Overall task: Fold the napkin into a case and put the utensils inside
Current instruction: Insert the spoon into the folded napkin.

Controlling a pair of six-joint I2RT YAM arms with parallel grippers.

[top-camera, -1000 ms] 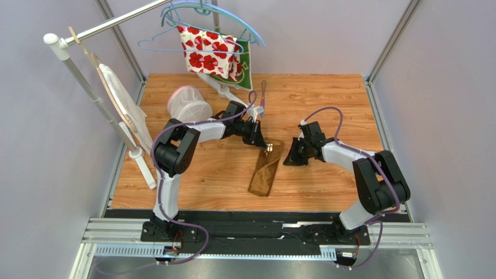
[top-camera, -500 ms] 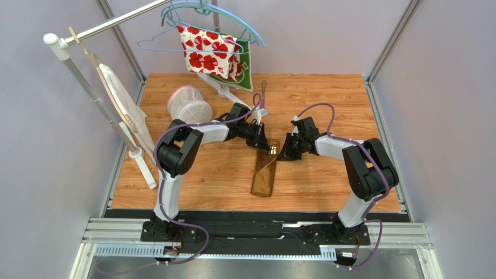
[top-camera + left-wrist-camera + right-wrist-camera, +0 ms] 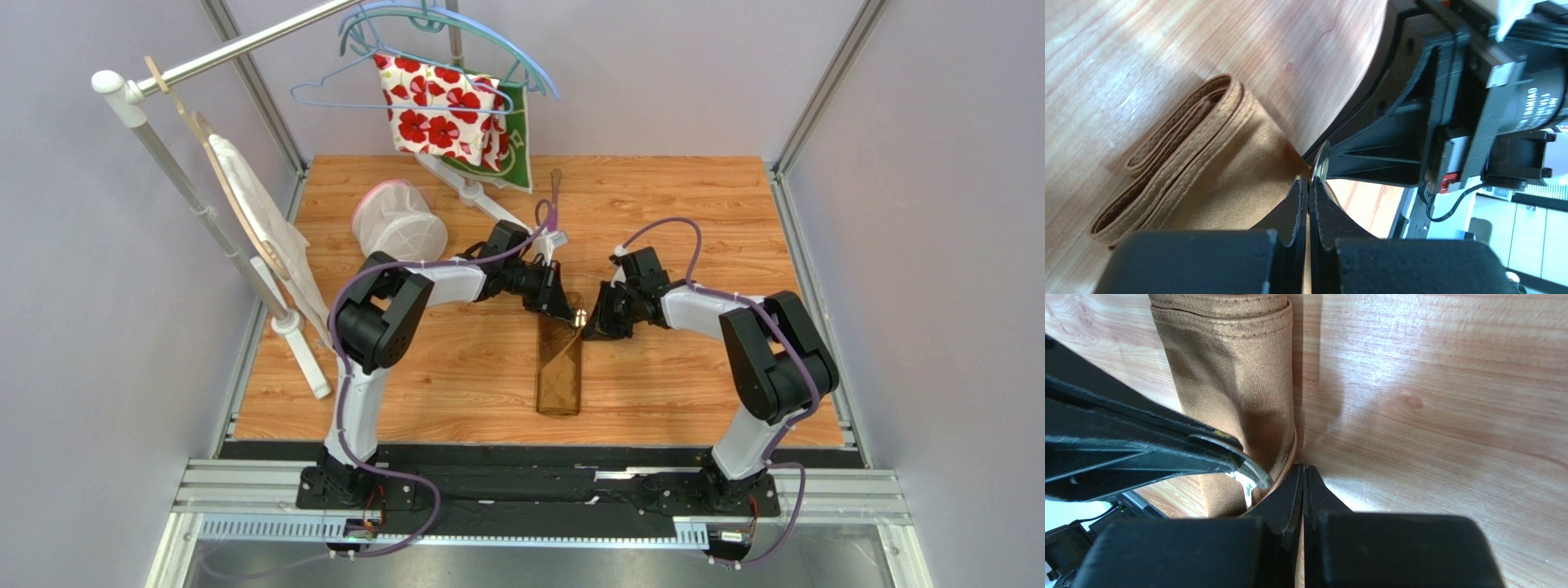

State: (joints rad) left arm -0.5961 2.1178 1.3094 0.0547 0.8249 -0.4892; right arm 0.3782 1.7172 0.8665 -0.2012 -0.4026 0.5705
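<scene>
The napkin (image 3: 559, 368) is a golden-brown satin cloth folded into a narrow case, lying lengthwise on the wooden table. My left gripper (image 3: 564, 304) is shut on the spoon (image 3: 577, 316) and holds its silver bowl at the case's far end. In the left wrist view the bowl's edge (image 3: 1321, 164) sticks out of the shut jaws over the cloth (image 3: 1198, 165). My right gripper (image 3: 593, 325) is shut, its tips (image 3: 1303, 471) against the hem of the case (image 3: 1235, 386) beside the spoon bowl (image 3: 1244, 471). The purple-pink knife (image 3: 553, 208) lies at the back.
A white mesh basket (image 3: 399, 218) stands at the back left. A rack (image 3: 184, 184) with hangers, the red-flowered cloth (image 3: 442, 110) and a green cloth (image 3: 521, 147) stands behind. Grey walls close in both sides of the table.
The case has swung from slanted to nearly straight. My right gripper has moved left up to its far end. My left gripper has shifted slightly with the spoon.
</scene>
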